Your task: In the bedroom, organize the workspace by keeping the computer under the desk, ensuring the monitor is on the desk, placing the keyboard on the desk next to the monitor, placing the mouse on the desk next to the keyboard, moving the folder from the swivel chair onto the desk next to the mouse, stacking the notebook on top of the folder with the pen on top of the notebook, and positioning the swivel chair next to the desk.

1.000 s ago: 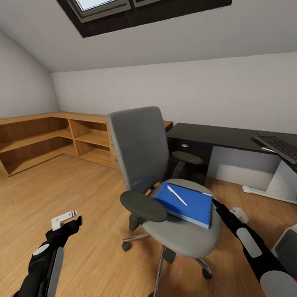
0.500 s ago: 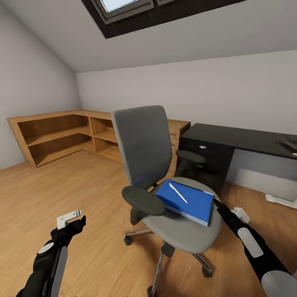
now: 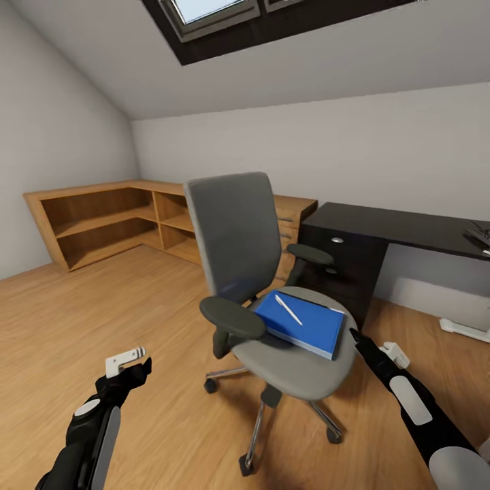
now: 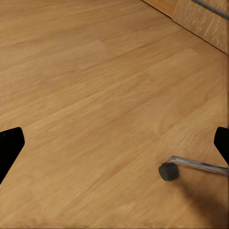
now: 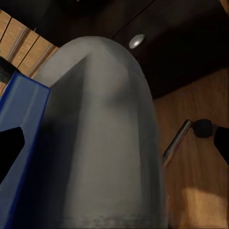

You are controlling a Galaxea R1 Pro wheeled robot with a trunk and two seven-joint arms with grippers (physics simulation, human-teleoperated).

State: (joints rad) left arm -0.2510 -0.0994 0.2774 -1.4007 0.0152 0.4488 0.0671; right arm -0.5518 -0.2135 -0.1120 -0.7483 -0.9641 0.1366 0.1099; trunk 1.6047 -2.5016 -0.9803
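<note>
A pale wooden plank floor (image 3: 102, 299) carries a grey swivel chair (image 3: 262, 272) on chrome legs with black castors. On its padded seat a flat blue folder (image 3: 303, 323) lies, and a slim white pen (image 3: 288, 309) rests across the top of it. Behind the chair stands a black desk (image 3: 401, 228); a dark object, possibly a keyboard (image 3: 480, 235), sits at its far edge. Low wooden shelving (image 3: 102, 221) lines the walls.

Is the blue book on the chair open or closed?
Closed: the blue book lies flat on the chair, a pen on its cover.
</note>
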